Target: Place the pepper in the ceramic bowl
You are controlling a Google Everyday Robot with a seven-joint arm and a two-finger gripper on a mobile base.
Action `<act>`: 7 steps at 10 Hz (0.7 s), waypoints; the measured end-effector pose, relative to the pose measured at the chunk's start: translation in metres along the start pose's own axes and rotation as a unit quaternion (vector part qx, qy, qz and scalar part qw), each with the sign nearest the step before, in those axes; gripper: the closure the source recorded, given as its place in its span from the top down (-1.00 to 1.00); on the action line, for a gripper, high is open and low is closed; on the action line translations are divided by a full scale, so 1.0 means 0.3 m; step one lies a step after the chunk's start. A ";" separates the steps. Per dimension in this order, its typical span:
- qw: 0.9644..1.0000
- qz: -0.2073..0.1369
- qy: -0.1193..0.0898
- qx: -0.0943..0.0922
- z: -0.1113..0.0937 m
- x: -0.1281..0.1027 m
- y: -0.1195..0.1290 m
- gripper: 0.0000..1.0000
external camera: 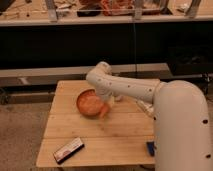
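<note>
The hand is gripping the pepper at the bowl's right rim, mid-counter. Risk: releasing here, the pepper is likely striking the rim and rolling toward the front edge.

one claw, one ceramic bowl, one pepper

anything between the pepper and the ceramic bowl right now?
Nothing visible. The pepper hangs from the tool right at the ceramic bowl's right rim, with no object between them. The dark flat packet lies near the table's front edge, well clear of the path.
</note>
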 end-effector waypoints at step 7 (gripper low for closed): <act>1.000 -0.018 0.001 0.003 -0.005 -0.013 -0.071 -1.00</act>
